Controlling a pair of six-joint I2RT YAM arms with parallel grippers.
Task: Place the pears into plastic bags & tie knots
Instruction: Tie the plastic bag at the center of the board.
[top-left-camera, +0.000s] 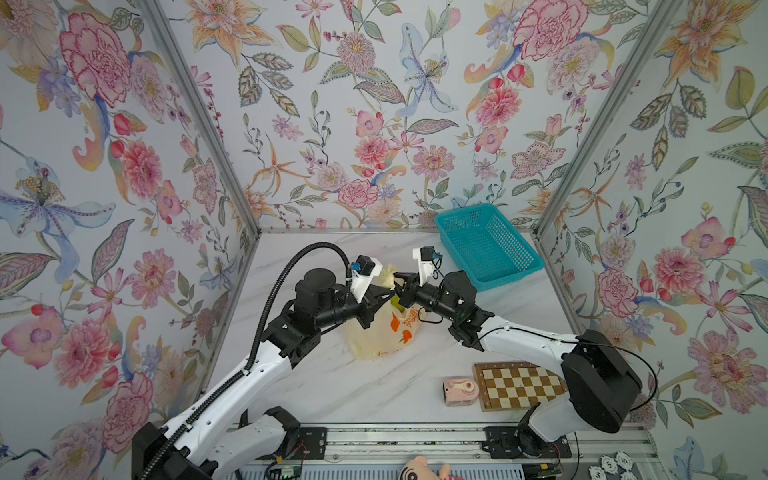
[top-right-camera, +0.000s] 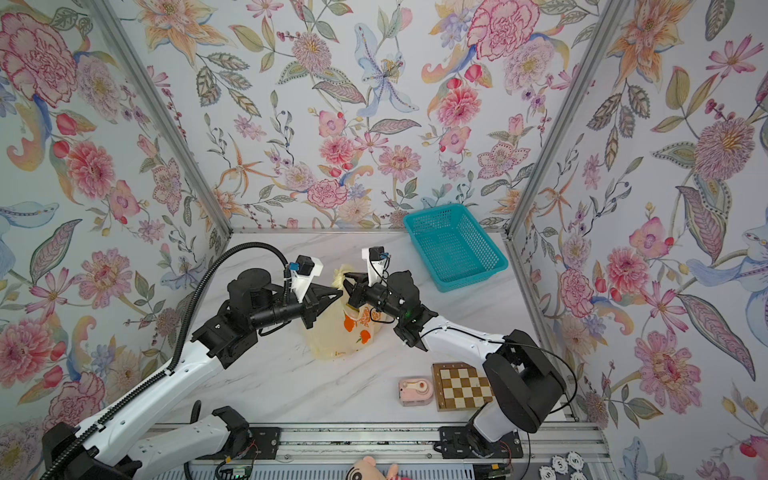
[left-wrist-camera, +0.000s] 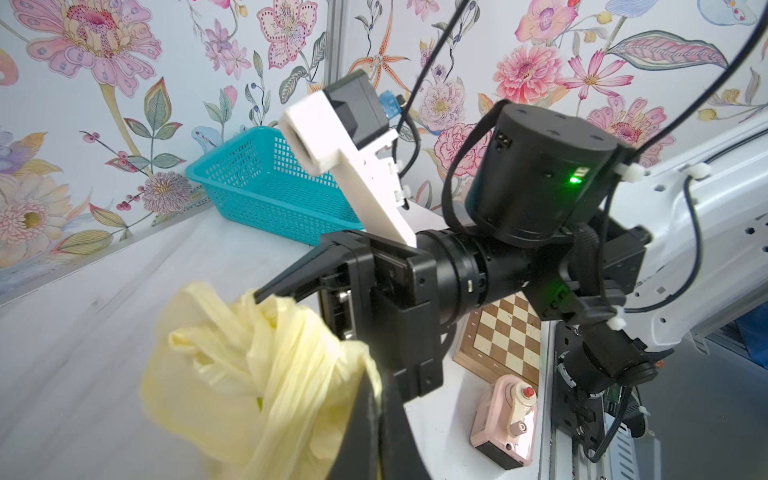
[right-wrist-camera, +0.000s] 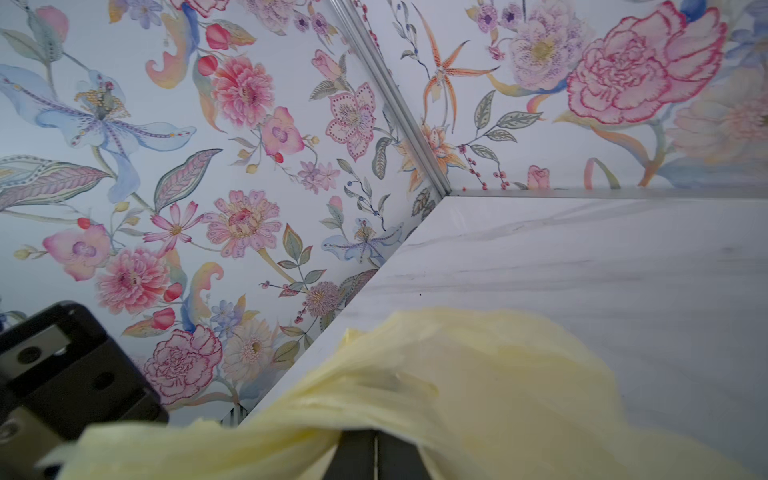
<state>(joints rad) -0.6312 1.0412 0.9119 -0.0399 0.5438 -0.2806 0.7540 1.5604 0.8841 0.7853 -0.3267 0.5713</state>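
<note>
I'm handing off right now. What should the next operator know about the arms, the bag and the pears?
Left gripper: shut on a twisted handle of the plastic bag.
Right gripper: shut on the bag's handle plastic, right beside the left.
Pears: none loose on the table or in the teal basket; the bag bulges, so they are likely inside.
Done: bagging, it seems; handles twisted together.
Left: finish the knot, pull it tight, release.
</note>
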